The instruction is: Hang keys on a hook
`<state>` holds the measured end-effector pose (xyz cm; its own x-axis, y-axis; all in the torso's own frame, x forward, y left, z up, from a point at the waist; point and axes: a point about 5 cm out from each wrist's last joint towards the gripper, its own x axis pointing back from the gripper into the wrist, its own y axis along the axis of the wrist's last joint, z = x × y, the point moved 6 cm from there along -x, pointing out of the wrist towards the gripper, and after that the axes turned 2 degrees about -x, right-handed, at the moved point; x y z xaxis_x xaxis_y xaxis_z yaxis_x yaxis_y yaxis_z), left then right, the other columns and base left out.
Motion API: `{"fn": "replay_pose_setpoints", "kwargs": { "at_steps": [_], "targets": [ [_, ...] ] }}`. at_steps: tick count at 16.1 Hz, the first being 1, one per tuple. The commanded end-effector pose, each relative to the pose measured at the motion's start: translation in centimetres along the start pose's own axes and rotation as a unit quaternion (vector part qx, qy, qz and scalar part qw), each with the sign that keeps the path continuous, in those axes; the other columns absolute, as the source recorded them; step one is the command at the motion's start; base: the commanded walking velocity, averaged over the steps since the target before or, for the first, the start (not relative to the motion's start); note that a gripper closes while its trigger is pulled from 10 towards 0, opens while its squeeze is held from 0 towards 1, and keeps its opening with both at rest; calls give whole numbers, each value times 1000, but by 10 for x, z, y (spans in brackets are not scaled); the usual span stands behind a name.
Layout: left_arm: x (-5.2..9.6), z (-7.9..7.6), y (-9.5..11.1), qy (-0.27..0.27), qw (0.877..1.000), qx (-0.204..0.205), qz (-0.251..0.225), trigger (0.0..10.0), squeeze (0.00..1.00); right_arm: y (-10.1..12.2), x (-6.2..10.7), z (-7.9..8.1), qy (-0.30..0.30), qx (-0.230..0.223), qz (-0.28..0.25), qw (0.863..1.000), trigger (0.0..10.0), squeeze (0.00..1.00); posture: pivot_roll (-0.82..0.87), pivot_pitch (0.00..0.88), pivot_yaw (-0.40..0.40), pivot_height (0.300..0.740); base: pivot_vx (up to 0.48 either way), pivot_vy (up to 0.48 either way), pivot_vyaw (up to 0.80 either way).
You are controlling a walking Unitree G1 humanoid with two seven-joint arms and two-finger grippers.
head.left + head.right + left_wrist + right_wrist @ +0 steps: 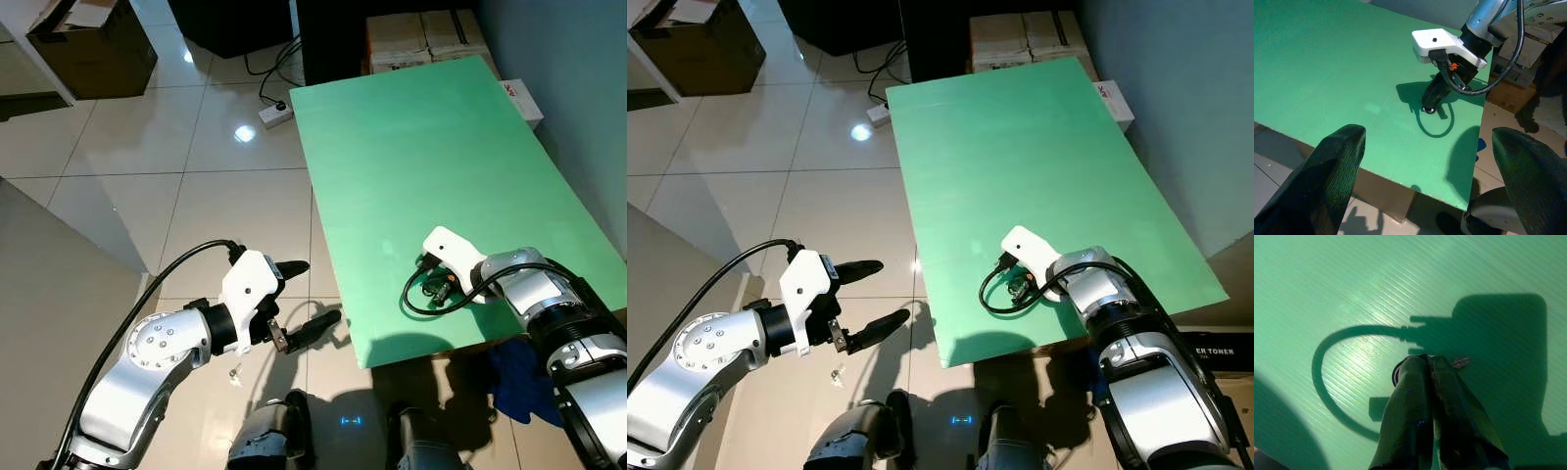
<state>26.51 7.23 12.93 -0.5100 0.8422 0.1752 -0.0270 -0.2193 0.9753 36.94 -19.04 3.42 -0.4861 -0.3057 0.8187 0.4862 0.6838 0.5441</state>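
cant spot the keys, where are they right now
The keys lie on the green table near its front edge, at the tips of the shut right claw.

1. The green worktop (421, 147) lies bare across its far and middle stretch, leaving open passage there.
2. Near its front edge, the right hand (431, 286) and looping black cable (416, 299) block the way.
3. Cardboard boxes (426, 34) stand beyond the far edge.

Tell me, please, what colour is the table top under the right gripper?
The table top is plain green, seen best in the left eye view, with the right gripper down on it.
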Motion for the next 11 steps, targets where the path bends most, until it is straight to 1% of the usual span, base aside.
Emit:
{"fn": "replay_pose_setpoints", "kwargs": {
  "at_steps": [1,4,7,9,11],
  "targets": [
    [2,-3,-1,-6,1000,-5,5,10000,0,-3,-3,4,5,-2,5,1000,0,0,17,281,117,740,0,0,0],
    [1,-3,0,-6,1000,-7,5,10000,0,0,1,0,5,-11,-6,1000,0,0,16,275,116,740,0,0,0],
    [2,-4,0,-6,1000,-5,4,10000,0,8,10,-7,2,-18,-26,1000,0,0,10,268,112,740,0,0,0],
    [2,-4,-1,-7,1000,-5,5,10000,0,17,19,-13,-5,-17,-44,999,0,0,8,265,116,740,0,0,0],
    [2,-4,-1,-9,1000,-6,5,10000,0,22,24,-15,-6,-15,-52,998,0,0,6,264,120,740,0,0,0]
  ]
}}
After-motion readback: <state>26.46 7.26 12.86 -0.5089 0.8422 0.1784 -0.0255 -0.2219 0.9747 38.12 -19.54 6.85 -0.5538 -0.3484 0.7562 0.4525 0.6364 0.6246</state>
